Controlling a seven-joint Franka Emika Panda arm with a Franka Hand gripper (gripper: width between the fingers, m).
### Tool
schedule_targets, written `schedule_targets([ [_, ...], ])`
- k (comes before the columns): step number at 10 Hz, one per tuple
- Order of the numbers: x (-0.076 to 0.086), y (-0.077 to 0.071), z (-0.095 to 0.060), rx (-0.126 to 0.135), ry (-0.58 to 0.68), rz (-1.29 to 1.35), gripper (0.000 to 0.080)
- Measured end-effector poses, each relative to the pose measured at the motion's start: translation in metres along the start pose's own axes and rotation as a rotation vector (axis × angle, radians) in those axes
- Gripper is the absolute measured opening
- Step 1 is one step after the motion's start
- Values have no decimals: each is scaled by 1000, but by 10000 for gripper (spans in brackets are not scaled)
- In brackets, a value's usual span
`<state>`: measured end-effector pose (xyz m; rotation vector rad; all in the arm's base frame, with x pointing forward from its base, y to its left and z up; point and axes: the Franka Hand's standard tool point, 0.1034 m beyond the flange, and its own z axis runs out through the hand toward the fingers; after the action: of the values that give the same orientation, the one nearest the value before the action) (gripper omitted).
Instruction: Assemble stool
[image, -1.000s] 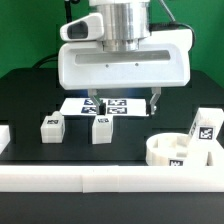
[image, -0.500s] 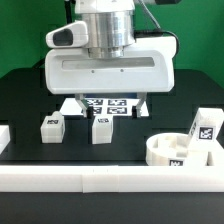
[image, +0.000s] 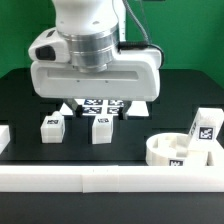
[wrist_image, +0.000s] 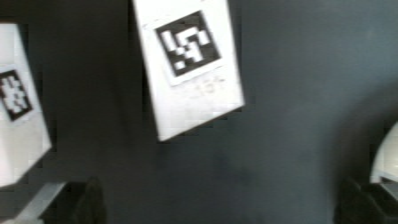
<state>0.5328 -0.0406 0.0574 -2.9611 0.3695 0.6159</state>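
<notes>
Two legs (image: 51, 128) stand loose; the gripper (image: 106, 107), jaws spread and empty, should centre over the one nearer the seat (image: 178, 152), squared to its sides, before dropping.

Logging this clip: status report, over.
End effector open, empty, over bare table by the loose legs. Two legs loose; third leg by seat. Nothing obstructing.

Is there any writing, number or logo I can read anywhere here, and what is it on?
Nothing reads as words or numbers.
Black-and-white square patterns only: a leg, the marker board.
Faint small print under the tag on a white piece: too blurred to read.
</notes>
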Motion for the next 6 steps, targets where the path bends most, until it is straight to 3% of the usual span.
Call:
schedule_targets([
  [3,-1,2,4,3,-294,-2,649],
  [5,-8,0,16,8,-440,-25,649],
  [6,4,-1,18,6,-400,-27,649],
])
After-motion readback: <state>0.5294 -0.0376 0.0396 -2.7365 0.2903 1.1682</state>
